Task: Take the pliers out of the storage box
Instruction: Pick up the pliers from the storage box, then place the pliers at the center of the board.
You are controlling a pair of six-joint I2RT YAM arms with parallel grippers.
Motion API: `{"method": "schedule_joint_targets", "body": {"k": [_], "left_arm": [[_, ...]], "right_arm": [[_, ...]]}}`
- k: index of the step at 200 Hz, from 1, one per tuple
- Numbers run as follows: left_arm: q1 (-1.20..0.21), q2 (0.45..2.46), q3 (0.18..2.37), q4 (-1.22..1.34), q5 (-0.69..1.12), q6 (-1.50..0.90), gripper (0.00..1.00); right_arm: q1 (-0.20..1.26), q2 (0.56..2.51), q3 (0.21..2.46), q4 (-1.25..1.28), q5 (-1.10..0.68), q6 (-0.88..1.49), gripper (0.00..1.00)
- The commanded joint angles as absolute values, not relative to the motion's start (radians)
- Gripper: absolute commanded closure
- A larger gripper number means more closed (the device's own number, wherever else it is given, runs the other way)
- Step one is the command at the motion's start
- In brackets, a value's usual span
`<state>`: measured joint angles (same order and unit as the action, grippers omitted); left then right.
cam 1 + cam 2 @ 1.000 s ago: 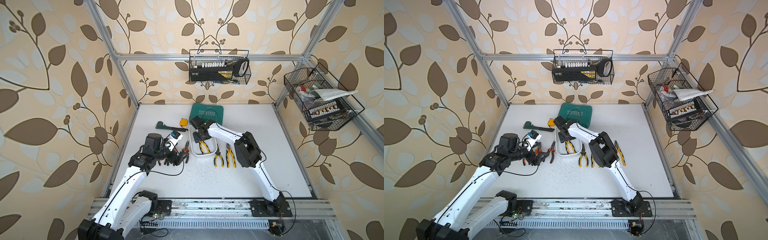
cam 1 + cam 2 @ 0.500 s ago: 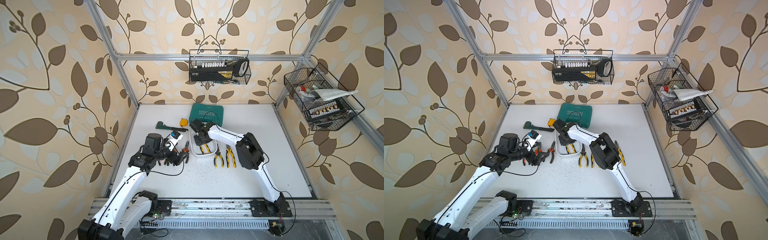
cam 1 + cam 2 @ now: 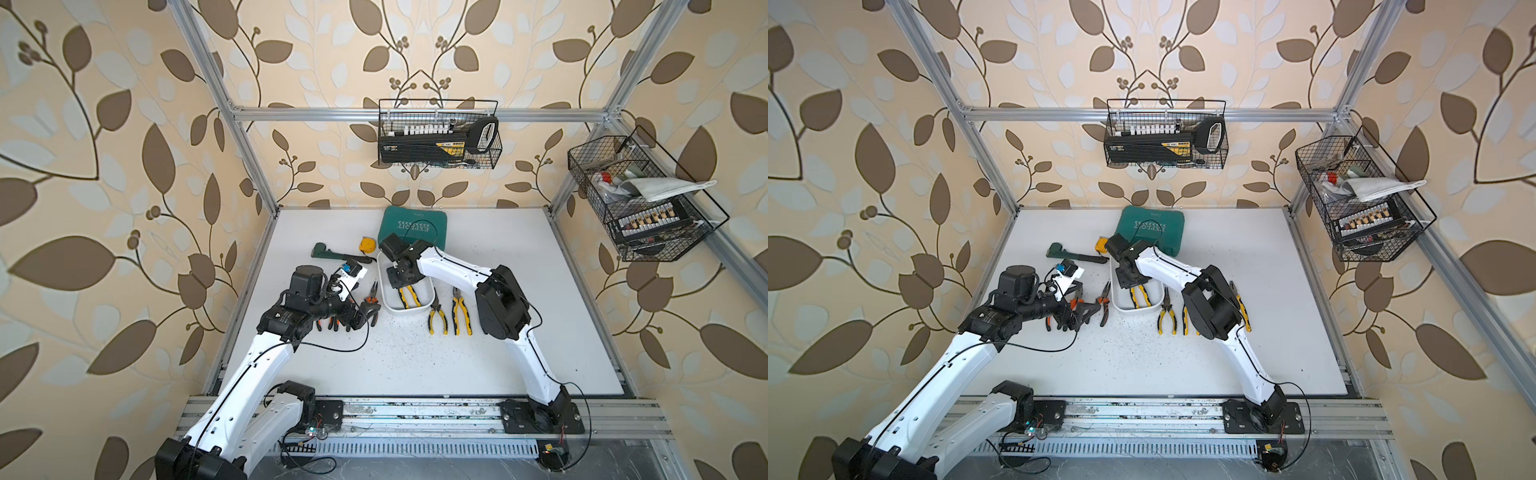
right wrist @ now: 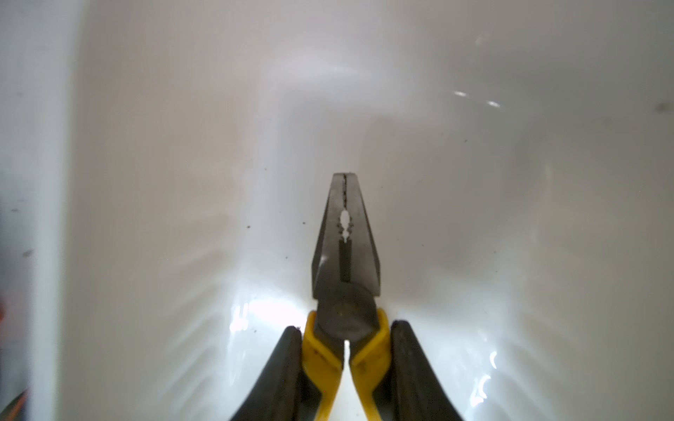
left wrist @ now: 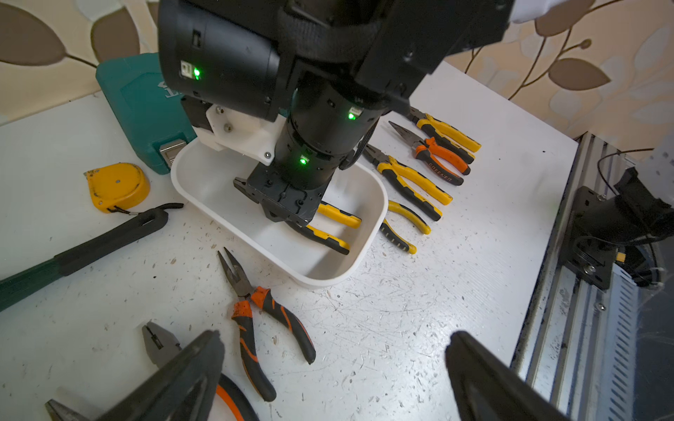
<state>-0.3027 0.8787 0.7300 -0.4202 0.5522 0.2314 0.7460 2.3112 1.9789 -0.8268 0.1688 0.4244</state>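
The white storage box point(image 3: 409, 314) point(image 3: 1133, 314) sits mid-table, with one pair of yellow-and-black pliers point(image 3: 409, 297) point(image 3: 1139, 296) point(image 5: 337, 215) lying inside it. My right gripper point(image 3: 399, 278) point(image 3: 1128, 279) point(image 4: 345, 326) reaches down into the box. In the right wrist view its fingers are shut on the two handles just behind the dark head of those pliers point(image 4: 346, 248). My left gripper point(image 3: 365, 316) point(image 3: 1084, 313) point(image 5: 335, 337) hangs wide open and empty over the table left of the box, above orange-and-black pliers point(image 5: 255, 310). More yellow-handled pliers point(image 3: 436, 318) lie on the table right of the box.
A teal case point(image 3: 413, 226) lies behind the box. A green pipe wrench point(image 3: 332, 253) and a yellow tape measure point(image 3: 367, 244) lie at the back left. Black wire baskets hang on the back wall point(image 3: 438, 139) and the right wall point(image 3: 640, 203).
My right gripper's fingers have closed onto the handles of the pliers in the box. The left arm has not moved.
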Motion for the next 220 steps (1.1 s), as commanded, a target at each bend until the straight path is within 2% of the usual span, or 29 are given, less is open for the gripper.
{"method": "schedule_joint_targets", "body": {"k": [1,72,121,169,220], "left_arm": [[-0.313,0.852,0.725,-0.383,0.583,0.224,0.01],[-0.356,0.851,0.728,-0.265,0.529,0.120,0.01],[-0.540,0.939,0.763,-0.195,0.382,0.117,0.01],[-0.685,1.094,0.798,-0.042,0.311,0.109,0.01],[-0.797,1.289,0.873,0.121,0.306,0.125,0.01]], "right_arm": [[0.744,2.209,2.019,-0.817,0.155,0.410,0.84],[0.736,2.046,1.972,-0.826,0.139,0.389,0.84],[0.709,1.862,1.789,-0.825,0.177,0.358,0.84],[0.594,1.652,1.483,-0.777,0.206,0.323,0.84],[0.389,1.493,1.218,-0.738,0.172,0.226,0.86]]}}
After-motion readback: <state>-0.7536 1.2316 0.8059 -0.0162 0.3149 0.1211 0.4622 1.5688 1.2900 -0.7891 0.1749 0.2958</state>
